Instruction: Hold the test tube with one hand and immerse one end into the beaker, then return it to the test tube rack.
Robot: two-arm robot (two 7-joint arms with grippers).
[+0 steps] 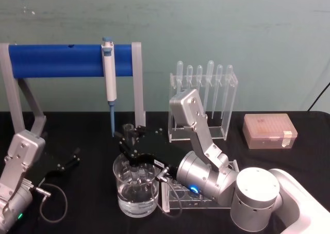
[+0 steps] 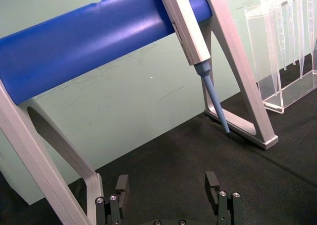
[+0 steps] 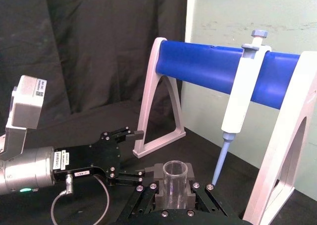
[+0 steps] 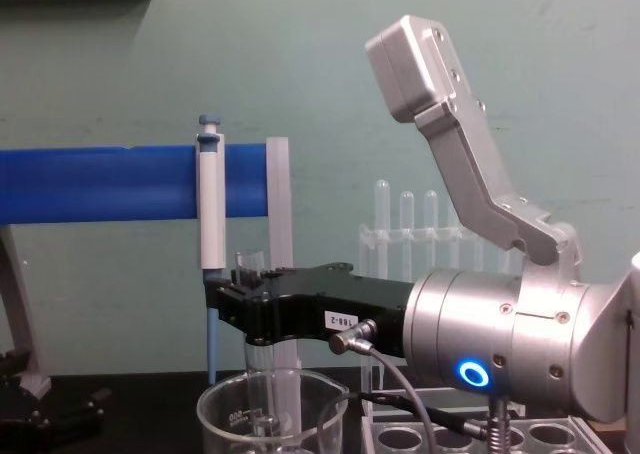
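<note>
My right gripper (image 1: 132, 147) is shut on the test tube (image 1: 129, 132), holding it upright above the beaker (image 1: 124, 198). In the chest view the clear tube (image 4: 268, 376) runs down from the black jaws of the right gripper (image 4: 250, 309) past the rim of the beaker (image 4: 228, 421), so its lower end is inside the glass. The right wrist view looks down on the tube's open rim (image 3: 174, 171), clamped between the jaws. My left gripper (image 1: 68, 164) is held open above the table at the left, apart from the beaker; its empty fingers (image 2: 213, 183) stand wide.
Behind the beaker stands a blue bar stand (image 1: 56, 60) with a white-and-blue pipettor (image 1: 110, 79) hanging from it. A clear rack of pipettes (image 1: 203, 97) and a pinkish tip box (image 1: 269, 131) sit at the back right. A clear tube rack (image 1: 175, 200) lies under my right arm.
</note>
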